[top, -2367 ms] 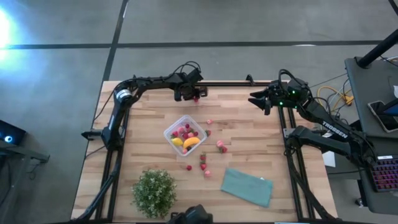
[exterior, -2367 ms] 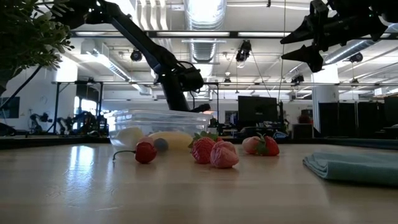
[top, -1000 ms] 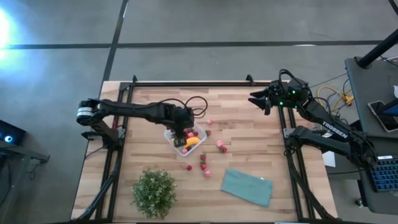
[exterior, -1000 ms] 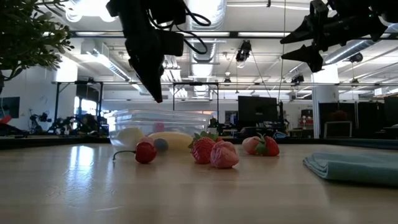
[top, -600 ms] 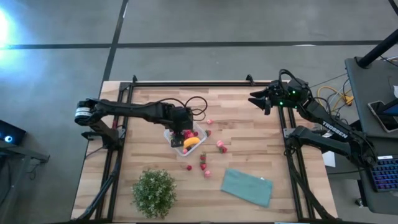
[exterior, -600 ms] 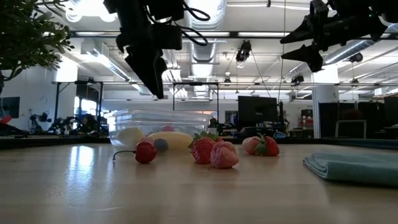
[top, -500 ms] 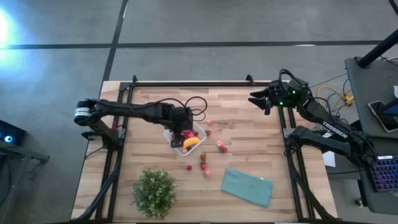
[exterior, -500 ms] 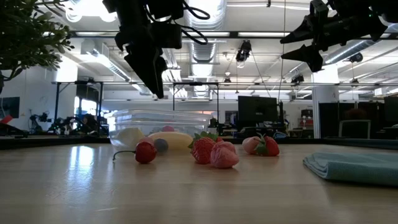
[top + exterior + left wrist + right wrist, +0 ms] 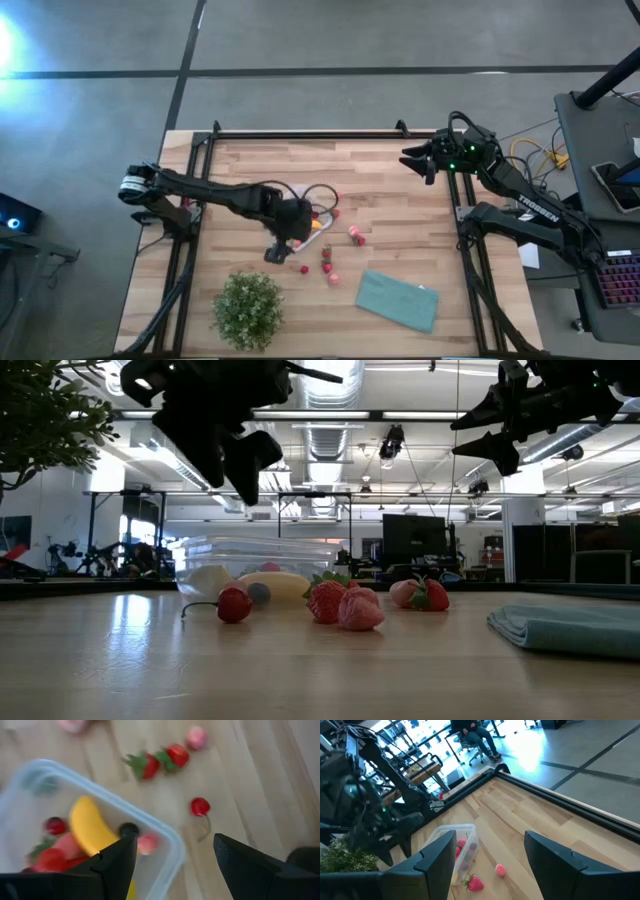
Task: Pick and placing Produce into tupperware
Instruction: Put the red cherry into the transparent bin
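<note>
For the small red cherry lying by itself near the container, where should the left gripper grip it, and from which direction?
Grip the cherry across its round body, coming straight down from above. It lies alone on the bare table, apart from the tupperware, so open fingers fit either side. Its thin stem trails flat on the wood, a poor hold. The left gripper, open, hangs just above it.

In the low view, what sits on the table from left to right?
Cherry → banana in the tupperware → strawberry → pink strawberry → strawberry pair → teal cloth.
</note>
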Controlling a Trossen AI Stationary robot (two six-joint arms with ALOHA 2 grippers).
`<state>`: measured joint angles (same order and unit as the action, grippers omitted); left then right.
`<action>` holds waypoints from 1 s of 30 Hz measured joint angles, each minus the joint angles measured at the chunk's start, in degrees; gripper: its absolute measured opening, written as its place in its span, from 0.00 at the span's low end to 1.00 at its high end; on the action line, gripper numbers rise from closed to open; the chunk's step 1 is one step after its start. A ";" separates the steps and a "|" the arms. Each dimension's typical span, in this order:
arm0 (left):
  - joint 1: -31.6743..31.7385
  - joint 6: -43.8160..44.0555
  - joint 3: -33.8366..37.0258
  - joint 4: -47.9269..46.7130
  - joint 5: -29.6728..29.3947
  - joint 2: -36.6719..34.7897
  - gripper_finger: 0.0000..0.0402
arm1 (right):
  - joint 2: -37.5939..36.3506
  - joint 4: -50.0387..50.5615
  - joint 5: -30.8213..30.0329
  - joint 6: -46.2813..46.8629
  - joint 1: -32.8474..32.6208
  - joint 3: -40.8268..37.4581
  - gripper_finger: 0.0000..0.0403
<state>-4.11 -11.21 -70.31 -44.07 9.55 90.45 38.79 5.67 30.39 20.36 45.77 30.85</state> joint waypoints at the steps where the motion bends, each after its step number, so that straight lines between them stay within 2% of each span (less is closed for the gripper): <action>1: -0.56 -0.10 0.20 -0.02 0.05 0.33 0.62 | 0.00 0.00 -0.01 0.00 -0.01 0.00 0.56; 11: -5.96 0.38 0.40 5.11 1.94 3.73 0.62 | 0.00 0.00 -0.02 0.00 -0.01 0.00 0.56; 21: -7.57 8.20 -1.54 13.69 1.61 6.00 0.62 | 0.00 0.00 -0.02 0.00 -0.01 0.00 0.56; 30: -10.38 15.66 -2.57 13.62 2.38 14.26 0.62 | 0.00 -0.04 0.00 0.00 -0.01 0.00 0.56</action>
<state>-14.49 4.45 -72.89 -30.45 11.92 104.72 38.79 5.63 30.39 20.36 45.76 30.85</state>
